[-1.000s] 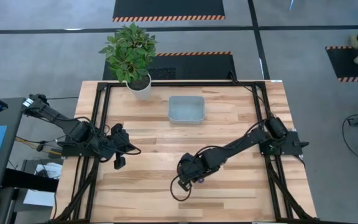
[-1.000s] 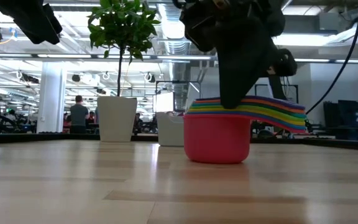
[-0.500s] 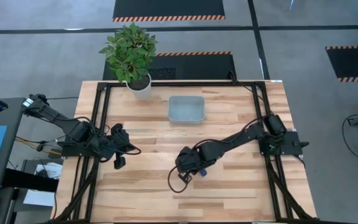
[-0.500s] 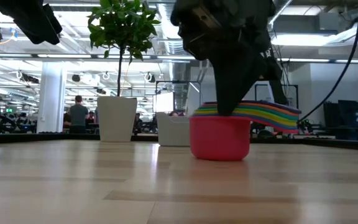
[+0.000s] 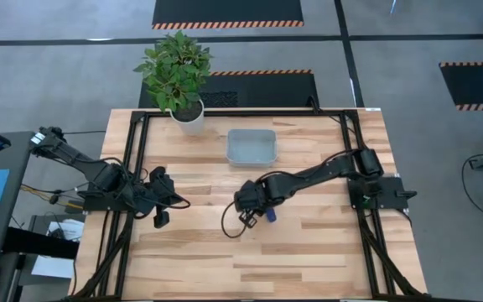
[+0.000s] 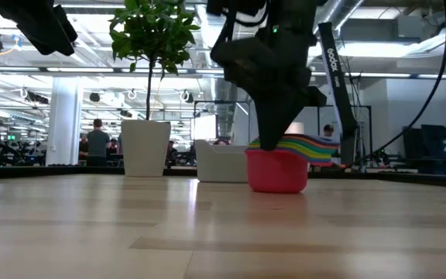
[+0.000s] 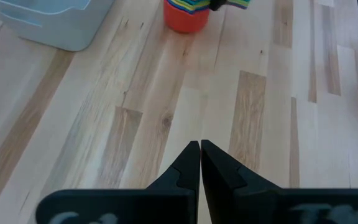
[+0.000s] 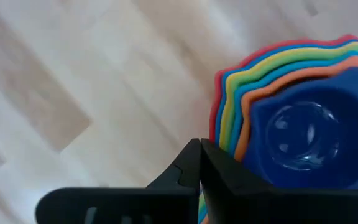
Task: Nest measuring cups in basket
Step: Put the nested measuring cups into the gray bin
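the nested measuring cups [image 6: 279, 165] hang pinched in the right gripper [image 6: 272, 139].

In the high view the right gripper [image 5: 251, 207] covers nearly all of the measuring cups [image 5: 268, 216], leaving only a small blue bit showing beside it; the separate cups cannot be told apart there; in the low view the same gripper [image 6: 273, 139] hides the top of the stack [image 6: 285, 159], and the inner cups show only as thin coloured rims; the basket [image 6: 221, 161] stands partly behind the red cup; in the right wrist view the stack [image 8: 291, 118] is cut by the picture's edge and its handles are out of sight; in the left wrist view the basket [image 7: 48, 22] is cut off at the corner, and the cups [image 7: 188, 14] are clipped at the edge.
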Controlling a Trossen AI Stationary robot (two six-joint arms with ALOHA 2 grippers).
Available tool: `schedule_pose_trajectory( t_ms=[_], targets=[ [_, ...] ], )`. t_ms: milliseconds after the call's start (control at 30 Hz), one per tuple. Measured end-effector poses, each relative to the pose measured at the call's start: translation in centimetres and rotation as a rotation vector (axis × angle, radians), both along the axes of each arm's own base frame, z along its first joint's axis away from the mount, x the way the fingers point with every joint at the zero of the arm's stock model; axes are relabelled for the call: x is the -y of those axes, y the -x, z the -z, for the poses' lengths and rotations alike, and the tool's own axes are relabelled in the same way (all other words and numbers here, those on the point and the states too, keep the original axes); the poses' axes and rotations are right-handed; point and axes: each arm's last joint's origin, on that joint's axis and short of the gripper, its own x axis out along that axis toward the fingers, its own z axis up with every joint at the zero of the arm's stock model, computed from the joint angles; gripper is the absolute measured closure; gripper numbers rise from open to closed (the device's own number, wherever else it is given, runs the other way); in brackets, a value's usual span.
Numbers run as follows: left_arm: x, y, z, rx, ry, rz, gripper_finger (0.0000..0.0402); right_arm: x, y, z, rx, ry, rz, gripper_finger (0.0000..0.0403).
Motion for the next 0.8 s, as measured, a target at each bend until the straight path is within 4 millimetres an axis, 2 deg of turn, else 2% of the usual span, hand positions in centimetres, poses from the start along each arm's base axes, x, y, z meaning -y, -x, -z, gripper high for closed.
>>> schedule_pose_trajectory(
  t_ms=[233,333,433,600,700,800],
  targets=[
    [0.0,0.0,0.0,0.001,-0.001,0.0,0.04,2.7,-0.1,-0.4,-0.004,0.037,0.004,0.0372],
    [0.0,0.0,0.0,0.002,-0.003,-0.002,0.04,3.9,0.1,-2.0,0.047,0.038,0.015,0.0378],
    [0.0,0.0,0.0,0.012,-0.015,-0.014,0.04,4.8,1.0,-4.9,0.116,0.044,0.02,0.0382],
    [0.0,-0.2,0.0,0.012,-0.024,-0.024,0.04,4.3,5.6,-10.2,0.097,0.064,0.049,0.0382],
    [0.1,-0.3,0.2,0.006,-0.01,-0.039,0.04,3.2,8.5,-12.2,0.054,0.08,0.081,0.0374],
    [0.1,-0.3,0.2,0.005,-0.01,-0.042,0.04,2.0,10.4,-13.4,0.058,0.092,0.116,0.0365]
  ],
)
